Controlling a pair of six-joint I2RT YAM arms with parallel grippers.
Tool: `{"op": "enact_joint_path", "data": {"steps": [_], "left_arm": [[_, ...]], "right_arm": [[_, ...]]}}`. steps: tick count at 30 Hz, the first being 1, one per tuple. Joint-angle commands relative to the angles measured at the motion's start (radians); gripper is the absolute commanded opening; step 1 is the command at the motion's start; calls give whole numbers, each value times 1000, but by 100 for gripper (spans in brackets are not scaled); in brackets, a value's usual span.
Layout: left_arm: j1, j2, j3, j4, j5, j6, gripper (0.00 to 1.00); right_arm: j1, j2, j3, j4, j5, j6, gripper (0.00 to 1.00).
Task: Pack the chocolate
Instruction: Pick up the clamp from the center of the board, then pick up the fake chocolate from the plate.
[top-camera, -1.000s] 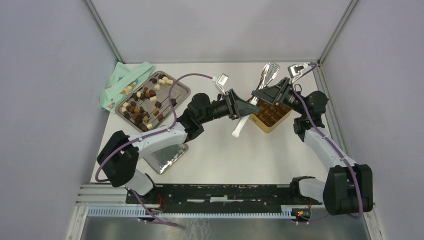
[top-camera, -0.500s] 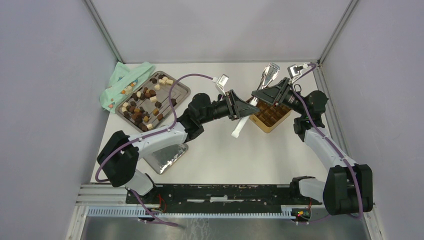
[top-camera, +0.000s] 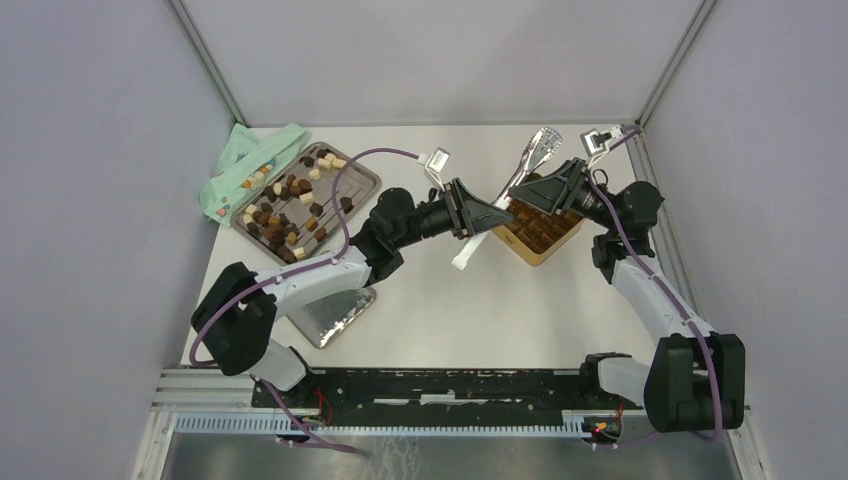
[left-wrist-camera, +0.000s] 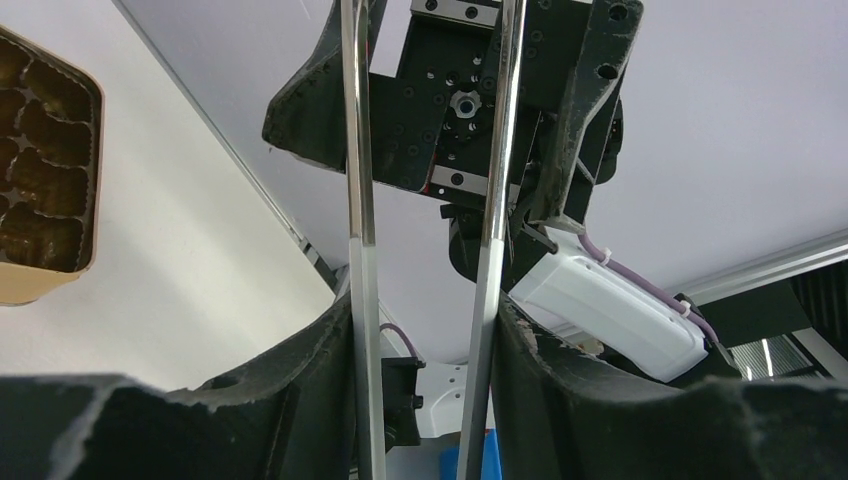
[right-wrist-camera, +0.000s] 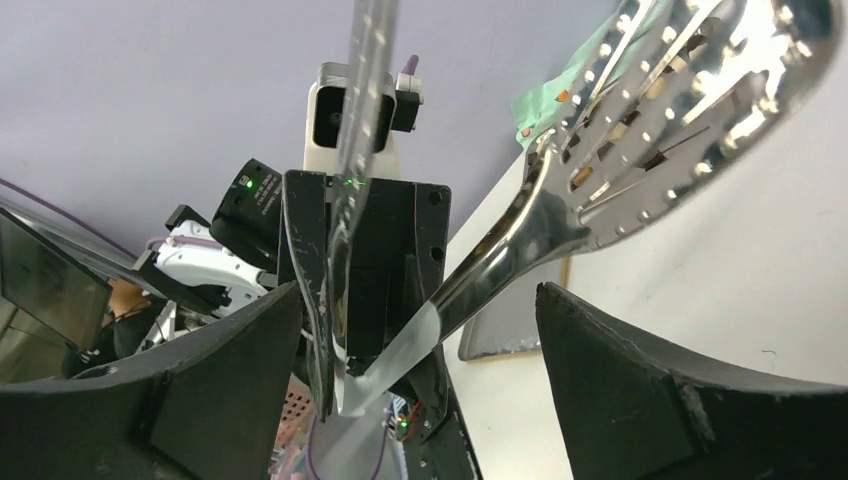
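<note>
Your left gripper (top-camera: 492, 214) clamps the tongs (top-camera: 527, 160), right gripper (top-camera: 525, 190) spread wide around them; chocolate (top-camera: 290, 205) lies on the tray (top-camera: 370, 178) at ten o'clock, so packing apparently lies mostly ahead.

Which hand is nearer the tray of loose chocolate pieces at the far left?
Left. The left hand is mid-table, to the right of the tray of chocolate, gripping the tongs. The right hand is farther right, over the gold tin.
</note>
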Motion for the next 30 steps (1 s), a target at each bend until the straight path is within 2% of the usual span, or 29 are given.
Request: {"op": "enact_joint_path", "data": {"steps": [1,7,15,17,20,22,23,25,28,30], "left_arm": [[10,-57,-9,102,5,-22,53],[21,-72,-24,115,4,-31,55],[47,-91,-38,91,-3,-48,51],[58,-105,-32,36,-6,-32,42],[77,-130,-17,-81,-10,10,16],[88,-149,-12,-137,-12,31,7],[95,-157,-11,-166,-14,39,6],[111,-170,-11,-200,-1,47,9],[132,-189,-13,-241,3,52,30],[148,-202,-17,-273,-3,51,39]], "right_arm": [[-29,-44,47,60,-70,-68,93],[-88,-81,32,50,-126,-139,94],[-140,-121,-5,-93,-158,-291,94],[-156,-126,-17,-134,-161,-337,94],[-182,-131,-41,-172,-166,-388,94],[-194,-131,-55,-183,-173,-407,94],[-199,-131,-60,-191,-177,-416,94],[-205,-132,-72,-200,-180,-431,94],[-209,-137,-76,-233,-182,-474,95],[-212,-140,-74,-272,-184,-518,95]]}}
